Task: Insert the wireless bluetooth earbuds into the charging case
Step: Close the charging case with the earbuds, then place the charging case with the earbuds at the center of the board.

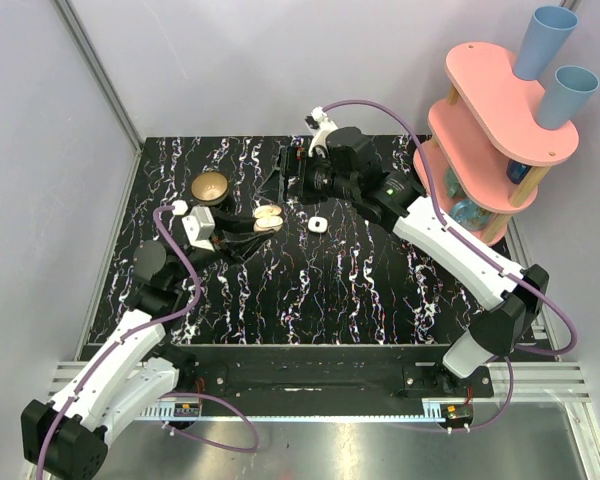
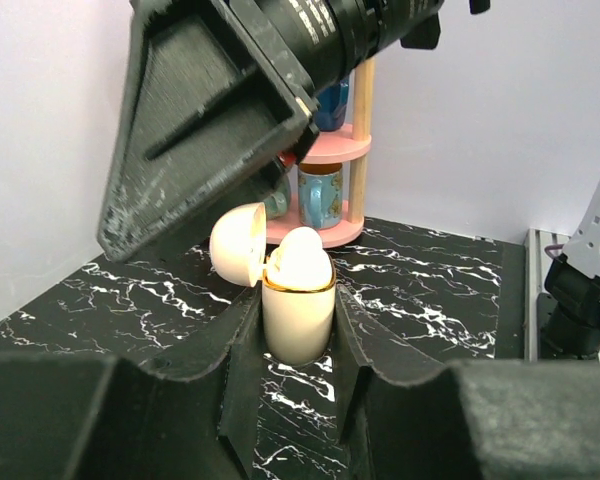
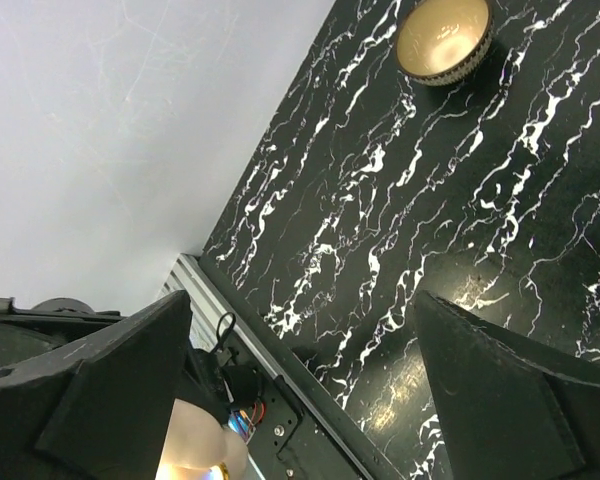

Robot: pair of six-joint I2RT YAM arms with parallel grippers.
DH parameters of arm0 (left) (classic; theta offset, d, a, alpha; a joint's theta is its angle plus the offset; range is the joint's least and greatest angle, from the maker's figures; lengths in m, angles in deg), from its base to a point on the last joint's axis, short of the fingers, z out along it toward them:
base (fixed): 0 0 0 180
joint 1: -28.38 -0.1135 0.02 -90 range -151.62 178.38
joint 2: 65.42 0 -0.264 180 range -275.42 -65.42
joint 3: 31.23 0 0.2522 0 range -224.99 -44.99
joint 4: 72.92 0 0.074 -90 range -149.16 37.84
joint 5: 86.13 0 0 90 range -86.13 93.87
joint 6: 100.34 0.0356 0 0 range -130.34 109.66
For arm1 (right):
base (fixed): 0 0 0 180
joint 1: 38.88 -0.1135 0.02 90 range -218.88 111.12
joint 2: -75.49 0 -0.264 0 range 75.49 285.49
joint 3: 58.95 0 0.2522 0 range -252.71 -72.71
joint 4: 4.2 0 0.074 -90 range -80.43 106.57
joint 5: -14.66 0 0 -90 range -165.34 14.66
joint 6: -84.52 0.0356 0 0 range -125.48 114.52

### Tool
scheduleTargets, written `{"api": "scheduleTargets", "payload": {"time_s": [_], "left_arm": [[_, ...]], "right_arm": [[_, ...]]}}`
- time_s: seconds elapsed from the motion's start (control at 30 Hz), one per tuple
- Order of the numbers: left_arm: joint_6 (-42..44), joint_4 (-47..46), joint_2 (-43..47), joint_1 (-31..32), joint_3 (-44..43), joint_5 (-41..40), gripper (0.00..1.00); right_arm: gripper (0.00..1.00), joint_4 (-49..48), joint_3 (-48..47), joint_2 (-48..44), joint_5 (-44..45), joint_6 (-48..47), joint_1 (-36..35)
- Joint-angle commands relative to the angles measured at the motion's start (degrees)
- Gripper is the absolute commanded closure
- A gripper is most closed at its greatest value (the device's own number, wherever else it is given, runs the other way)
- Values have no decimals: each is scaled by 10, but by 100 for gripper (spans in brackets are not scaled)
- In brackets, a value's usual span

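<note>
Left claw (image 2: 298,335) around charging case (image 2: 298,305), right claw (image 1: 292,172) overhead

A black table (image 1: 380,290) veined with white is seen. A brass bowl (image 1: 210,187) is set toward its far left. A small white square object is laid near the middle, well apart from the bowl. A pink stand (image 1: 480,150) is placed at the far right edge. The open case (image 1: 268,217) is seen between bowl and square object; whether it touches the table cannot be told.

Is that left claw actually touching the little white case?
Touching. The left wrist view shows the left gripper with its fingers pressed against both sides of the charging case, no gap.
</note>
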Motion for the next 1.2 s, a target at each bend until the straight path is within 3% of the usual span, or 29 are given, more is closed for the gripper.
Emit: {"api": "scheduleTargets", "payload": {"time_s": [0.0,0.47,0.73,0.83,0.93,1.03,1.17], "left_arm": [[13,-22,8,2,-30,-36,100],[6,-23,8,2,-28,-61,100],[-18,4,13,2,-31,-125,100],[-24,16,11,3,-32,-139,100],[-39,62,1,2,-45,-178,100],[-58,130,-15,1,-63,-207,100],[-98,167,-39,1,-61,-212,100]], "right_arm": [[0,0,9,-13,-18,-10,1],[0,-14,31,-32,-27,-27,1],[0,-18,49,-52,-14,-39,1],[0,-20,67,-68,50,-16,1],[0,-19,95,-98,198,5,1],[0,-22,126,-136,293,5,1],[0,-33,165,-181,349,-5,3]]}}
